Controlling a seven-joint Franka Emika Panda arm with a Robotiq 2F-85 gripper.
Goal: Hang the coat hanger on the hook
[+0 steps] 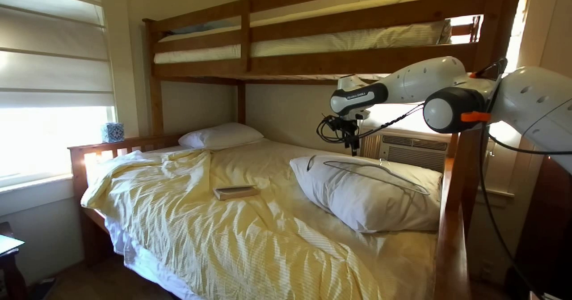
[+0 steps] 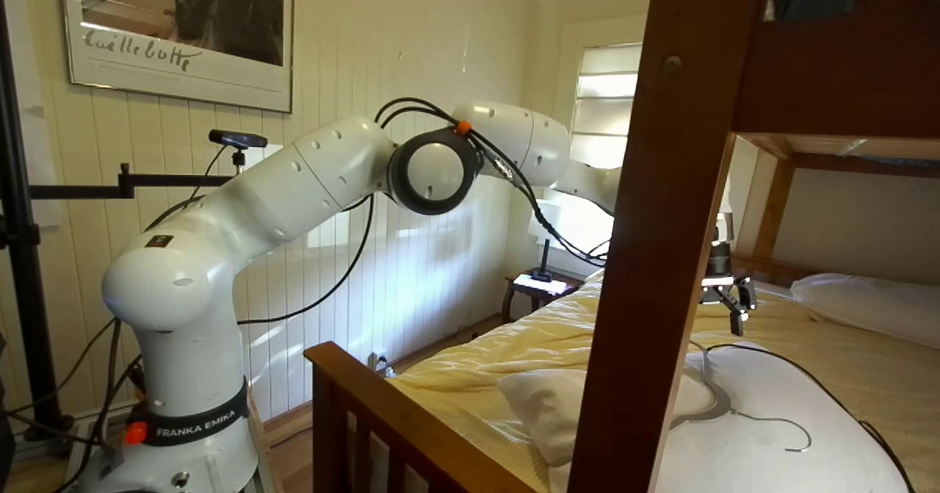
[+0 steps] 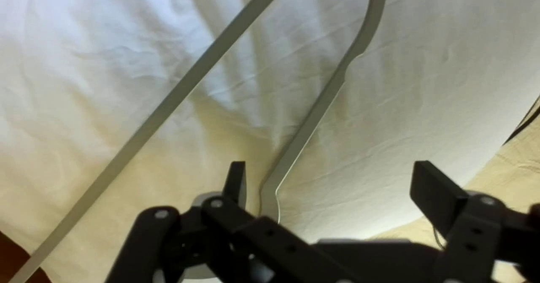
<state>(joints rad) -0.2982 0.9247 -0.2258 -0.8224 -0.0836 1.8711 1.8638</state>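
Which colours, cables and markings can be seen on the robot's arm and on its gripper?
The arm is white and rounded, with a black-ringed joint, black cables and an orange clip. A black base band reads FRANKA EMIKA. The gripper is black, with two blocky fingers and small, pale screw heads.

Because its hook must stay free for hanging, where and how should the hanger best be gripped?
Probably by the shoulder bar, near the neck, from above: the hanger lies on the pillow with that narrow bar exposed. Closing the open jaws across it should leave the hook free.
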